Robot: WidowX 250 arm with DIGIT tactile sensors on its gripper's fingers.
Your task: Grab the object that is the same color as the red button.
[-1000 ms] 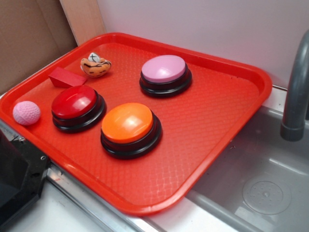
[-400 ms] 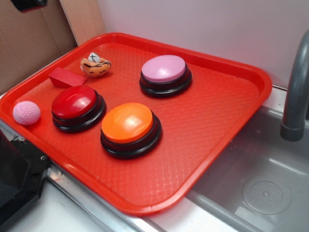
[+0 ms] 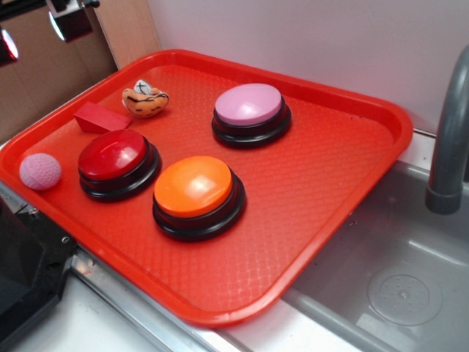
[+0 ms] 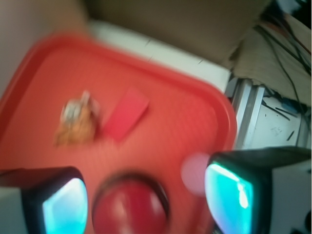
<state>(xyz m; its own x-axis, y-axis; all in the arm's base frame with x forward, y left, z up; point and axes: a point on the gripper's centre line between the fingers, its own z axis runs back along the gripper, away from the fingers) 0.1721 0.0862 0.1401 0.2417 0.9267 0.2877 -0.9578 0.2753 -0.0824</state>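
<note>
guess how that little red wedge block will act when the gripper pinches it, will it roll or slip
The red wedge block has flat faces and lies flat on the tray, so rolling seems unlikely. Its sloped top could let fingers slide off. It looks rigid and probably light.

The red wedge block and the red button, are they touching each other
Apart. In the wrist view, a strip of bare tray shows between the red wedge block and the red button.

Open air above the red wedge point(image 3: 101, 117), hemmed by plush toy point(image 3: 145, 99) and red button point(image 3: 115, 157).
</note>
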